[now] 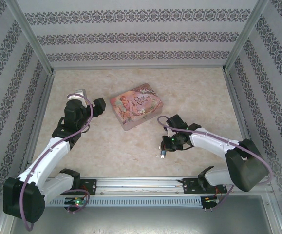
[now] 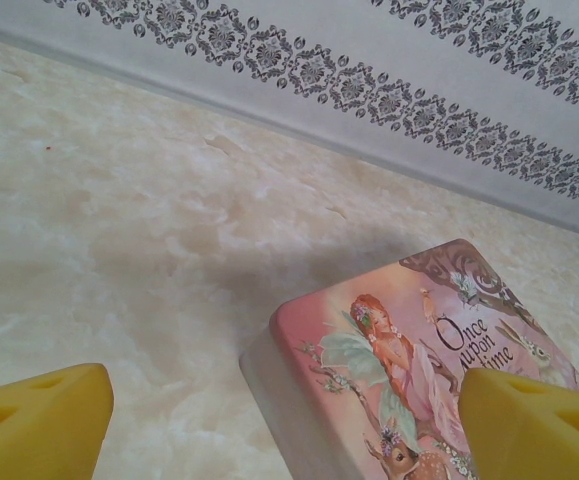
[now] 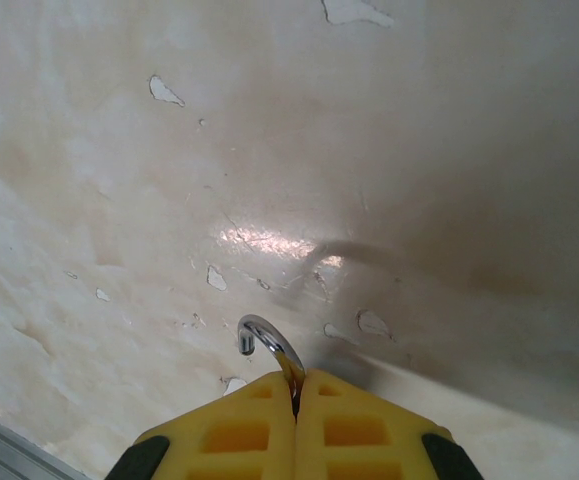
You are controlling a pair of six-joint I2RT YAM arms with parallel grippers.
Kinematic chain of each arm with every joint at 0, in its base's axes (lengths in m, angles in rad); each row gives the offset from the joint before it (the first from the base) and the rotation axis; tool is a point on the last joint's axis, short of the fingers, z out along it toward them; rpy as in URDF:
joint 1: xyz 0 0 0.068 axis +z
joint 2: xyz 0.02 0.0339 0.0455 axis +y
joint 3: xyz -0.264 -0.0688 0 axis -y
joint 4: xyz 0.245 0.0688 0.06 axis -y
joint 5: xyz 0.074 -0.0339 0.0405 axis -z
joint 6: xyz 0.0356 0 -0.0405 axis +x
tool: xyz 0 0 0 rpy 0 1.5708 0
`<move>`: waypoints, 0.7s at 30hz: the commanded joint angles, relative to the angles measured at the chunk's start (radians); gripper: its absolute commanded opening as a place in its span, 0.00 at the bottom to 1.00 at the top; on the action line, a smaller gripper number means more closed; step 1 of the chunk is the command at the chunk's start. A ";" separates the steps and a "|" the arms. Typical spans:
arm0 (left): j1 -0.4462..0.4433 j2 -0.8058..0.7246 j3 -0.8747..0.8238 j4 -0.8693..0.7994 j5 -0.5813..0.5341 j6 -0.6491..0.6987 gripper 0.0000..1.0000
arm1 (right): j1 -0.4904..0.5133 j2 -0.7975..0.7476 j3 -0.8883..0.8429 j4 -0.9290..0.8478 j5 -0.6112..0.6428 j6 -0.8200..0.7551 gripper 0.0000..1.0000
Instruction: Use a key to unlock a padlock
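Note:
My right gripper (image 1: 164, 148) is shut on the padlock (image 1: 163, 155), a tiny blue and silver thing held low over the marbled table (image 1: 131, 151) near the front. From the right wrist, the silvery shackle (image 3: 269, 345) curls out from between the closed yellow fingertips (image 3: 239, 425), its free end bare, and the blue body is hidden behind them. The key is hidden from me. My left gripper (image 1: 89, 99) stands open well above and to the left of the pink tin, and from the left wrist its yellow fingers (image 2: 34, 425) spread wide with nothing held.
The pink illustrated tin (image 1: 137, 112) lies closed at mid-table; the left fingers are well above and to the left of it. Patterned walls (image 1: 141, 36) enclose the back and both sides. A metal rail (image 1: 141, 184) runs along the front edge by the arm bases.

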State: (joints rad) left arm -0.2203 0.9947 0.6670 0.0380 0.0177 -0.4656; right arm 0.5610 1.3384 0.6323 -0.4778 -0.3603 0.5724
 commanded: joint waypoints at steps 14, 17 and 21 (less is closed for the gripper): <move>0.018 -0.020 0.000 0.016 -0.016 0.026 0.90 | 0.007 -0.059 0.007 -0.007 0.063 -0.009 0.25; 0.021 -0.021 0.006 0.011 -0.019 0.038 0.91 | 0.001 -0.086 0.018 -0.018 0.082 -0.016 0.28; 0.026 -0.026 0.013 0.002 -0.028 0.055 0.93 | -0.014 -0.132 0.034 -0.030 0.118 -0.028 0.29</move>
State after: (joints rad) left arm -0.2138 0.9901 0.6670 0.0376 0.0139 -0.4473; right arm 0.5583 1.2430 0.6346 -0.4854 -0.2939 0.5682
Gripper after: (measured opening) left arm 0.923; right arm 0.292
